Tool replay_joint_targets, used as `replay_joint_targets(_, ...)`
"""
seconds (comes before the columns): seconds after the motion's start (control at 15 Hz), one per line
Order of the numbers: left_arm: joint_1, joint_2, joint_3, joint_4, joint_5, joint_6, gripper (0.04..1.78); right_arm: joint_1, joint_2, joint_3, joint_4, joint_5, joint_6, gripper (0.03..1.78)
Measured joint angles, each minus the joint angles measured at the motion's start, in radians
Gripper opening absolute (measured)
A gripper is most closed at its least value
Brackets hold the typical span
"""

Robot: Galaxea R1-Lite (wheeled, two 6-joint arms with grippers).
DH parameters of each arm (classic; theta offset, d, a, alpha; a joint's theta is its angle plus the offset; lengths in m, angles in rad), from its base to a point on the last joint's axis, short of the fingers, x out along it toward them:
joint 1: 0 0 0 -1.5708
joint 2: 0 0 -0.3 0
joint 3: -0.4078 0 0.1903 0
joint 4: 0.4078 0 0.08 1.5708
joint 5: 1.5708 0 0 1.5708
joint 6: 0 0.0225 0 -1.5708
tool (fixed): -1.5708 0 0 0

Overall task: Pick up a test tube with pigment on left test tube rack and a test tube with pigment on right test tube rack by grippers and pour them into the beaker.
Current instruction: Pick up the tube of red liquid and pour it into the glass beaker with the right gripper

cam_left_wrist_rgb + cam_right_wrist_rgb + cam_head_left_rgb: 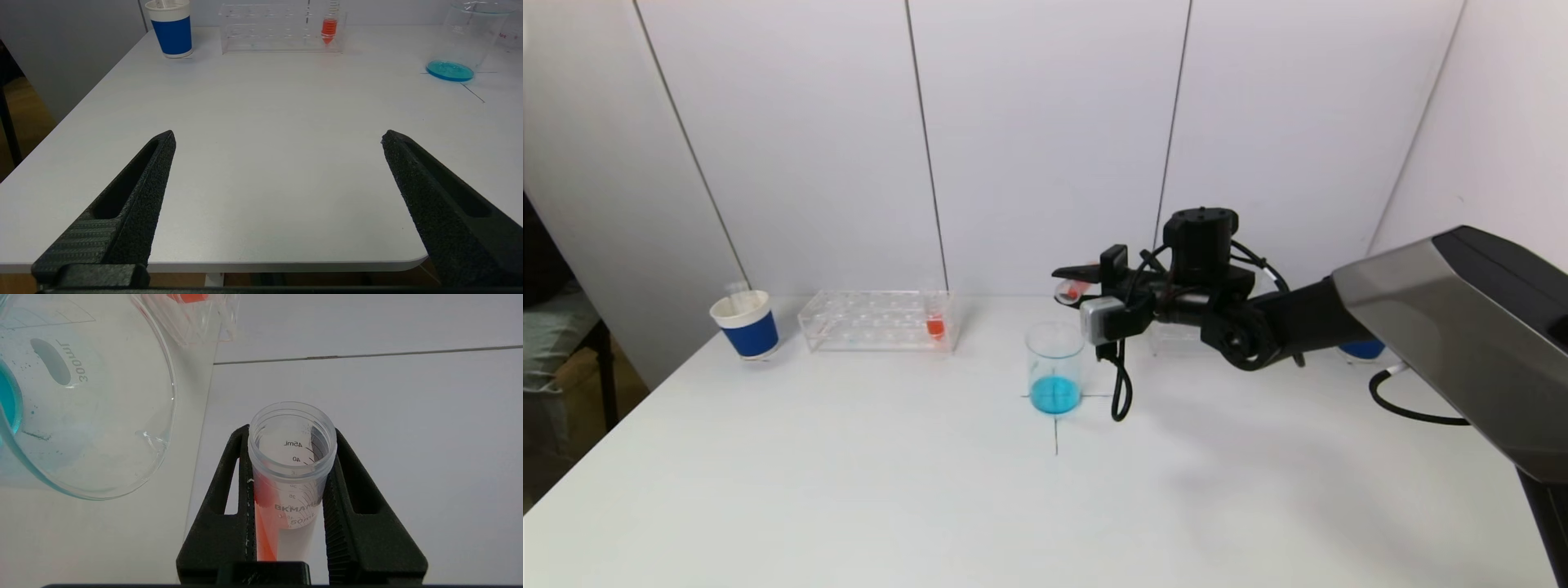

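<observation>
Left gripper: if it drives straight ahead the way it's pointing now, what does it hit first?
Probably nothing soon. The left gripper is open over bare table. Straight ahead, the clear rack with the orange tube looks like the first thing in line, at the table's far side. Depth is hard to judge.

The head camera looks down at the desk (849, 490) from above; both wrist cameras sit low (close-up), sharing the beaker (1054, 367) at upper right in the left one and upper left in the right one.

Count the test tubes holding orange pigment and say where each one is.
2. One test tube stands in the left rack. The other tube is clamped in the right gripper, tilted beside the beaker. More may be hidden behind the right arm.
</observation>
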Motion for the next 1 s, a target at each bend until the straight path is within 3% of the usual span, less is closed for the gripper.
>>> replay_joint_targets(1.0, 0.000, 0.000, 0.000, 0.000, 0.000, 0.000, 1.76, 0.006, -0.005, -0.037, 0.003, -0.013, -0.172, 0.52)
